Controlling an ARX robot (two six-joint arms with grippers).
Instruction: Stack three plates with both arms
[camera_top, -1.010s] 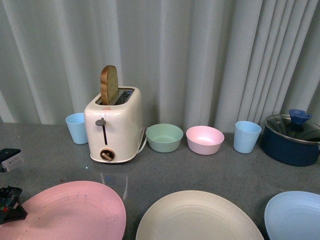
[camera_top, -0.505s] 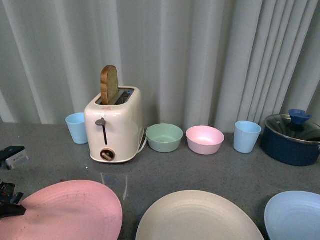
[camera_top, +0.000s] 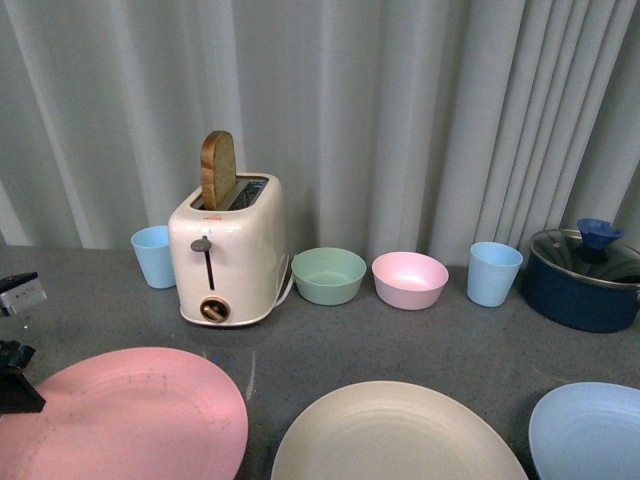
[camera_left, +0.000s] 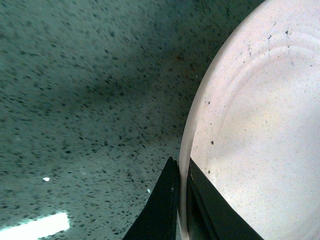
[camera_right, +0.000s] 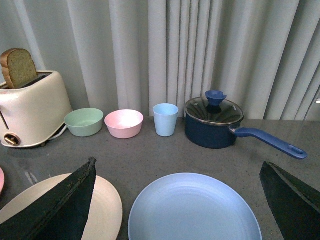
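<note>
While the left gripper (camera_left: 181, 163) pinches the rim of the pink plate (camera_top: 130, 415) at 7 o'clock in the front view, the right gripper (camera_right: 177, 164) hangs spread wide over the light blue plate (camera_right: 195, 210) at 5 o'clock, with the cream plate (camera_top: 395, 435) at 6 o'clock.

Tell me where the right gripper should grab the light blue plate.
I'd pinch the light blue plate by its thin rim, on the side away from the cream plate, coming in low. It lies flat and shallow, so only the edge offers a hold. The right gripper is open.
</note>
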